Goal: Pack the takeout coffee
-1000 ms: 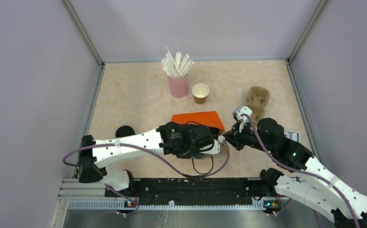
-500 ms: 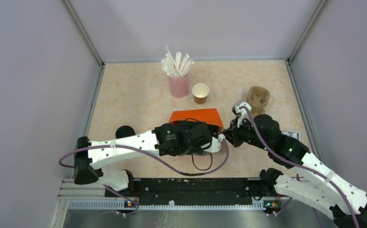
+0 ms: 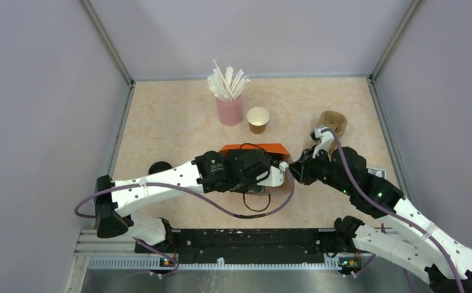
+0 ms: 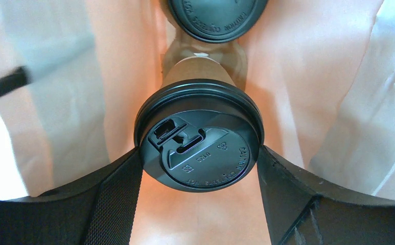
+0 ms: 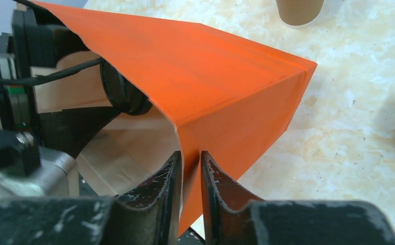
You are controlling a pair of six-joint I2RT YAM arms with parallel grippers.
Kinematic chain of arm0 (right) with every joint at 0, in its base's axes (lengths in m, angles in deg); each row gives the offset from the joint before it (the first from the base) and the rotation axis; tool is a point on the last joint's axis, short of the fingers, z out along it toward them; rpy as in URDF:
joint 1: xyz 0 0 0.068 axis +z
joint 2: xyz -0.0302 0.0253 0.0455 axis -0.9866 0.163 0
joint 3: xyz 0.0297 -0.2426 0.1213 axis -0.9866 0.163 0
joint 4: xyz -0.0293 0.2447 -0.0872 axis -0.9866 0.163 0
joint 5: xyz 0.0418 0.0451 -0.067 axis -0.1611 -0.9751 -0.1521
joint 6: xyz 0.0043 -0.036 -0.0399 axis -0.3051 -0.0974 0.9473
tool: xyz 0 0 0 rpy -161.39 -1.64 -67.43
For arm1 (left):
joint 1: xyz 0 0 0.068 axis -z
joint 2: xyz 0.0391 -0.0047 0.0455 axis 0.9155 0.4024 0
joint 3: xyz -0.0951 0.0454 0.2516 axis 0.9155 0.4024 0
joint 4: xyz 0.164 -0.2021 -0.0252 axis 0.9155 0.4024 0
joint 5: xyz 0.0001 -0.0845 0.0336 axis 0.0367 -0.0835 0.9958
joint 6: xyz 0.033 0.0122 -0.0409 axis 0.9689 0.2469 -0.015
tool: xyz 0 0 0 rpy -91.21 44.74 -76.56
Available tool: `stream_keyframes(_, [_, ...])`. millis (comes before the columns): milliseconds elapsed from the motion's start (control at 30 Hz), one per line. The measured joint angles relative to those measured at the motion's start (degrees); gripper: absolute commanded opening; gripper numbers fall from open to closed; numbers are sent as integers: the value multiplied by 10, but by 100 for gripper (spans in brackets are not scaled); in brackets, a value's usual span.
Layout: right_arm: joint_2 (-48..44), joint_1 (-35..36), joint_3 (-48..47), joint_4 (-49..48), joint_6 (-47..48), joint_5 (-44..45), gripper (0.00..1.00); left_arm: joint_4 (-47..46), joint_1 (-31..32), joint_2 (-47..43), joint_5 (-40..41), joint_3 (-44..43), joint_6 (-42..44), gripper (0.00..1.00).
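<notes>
An orange bag (image 3: 251, 148) lies in mid-table with its mouth toward the arms. Inside it, a brown takeout coffee cup with a black lid (image 4: 199, 138) sits between the pads of my left gripper (image 4: 199, 153), which touch the lid's rim on both sides. A second black lid (image 4: 215, 15) shows deeper in the bag. My right gripper (image 5: 190, 158) straddles the bag's right rim (image 5: 210, 87) with its jaws slightly parted; the paper lies against the left finger. The held cup's lid (image 5: 126, 94) is also visible in the right wrist view.
A lidless brown cup (image 3: 257, 119) stands beside a pink cup of white straws (image 3: 229, 110) at the back. A tan pulp carrier (image 3: 333, 122) is at the back right. A round black thing (image 3: 160, 168) lies behind my left arm.
My left gripper has pushed the cup farther into the bag. My right arm has moved away from the bases along the bag's rim, and its jaws have parted a little.
</notes>
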Motion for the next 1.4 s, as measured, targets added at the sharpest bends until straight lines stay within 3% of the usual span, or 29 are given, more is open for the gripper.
stream_keyframes(100, [-6, 0, 0, -1, -16, 5, 24, -3, -14, 0, -9, -22, 0, 32])
stream_keyframes(333, [-5, 0, 5, -2, -58, 11, 21, -7, -20, 5, -15, -38, 3, 32])
stream_keyframes(500, [14, 0, 8, -8, -73, 27, 11, -7, -20, 14, -23, -38, 4, 31])
stream_keyframes(600, [35, 0, 8, -13, -82, 29, 0, -7, -20, 14, -23, -38, 4, 31])
stream_keyframes(1400, [-25, 0, 51, 13, -21, 5, 0, 16, -22, 21, -41, -48, 19, 31])
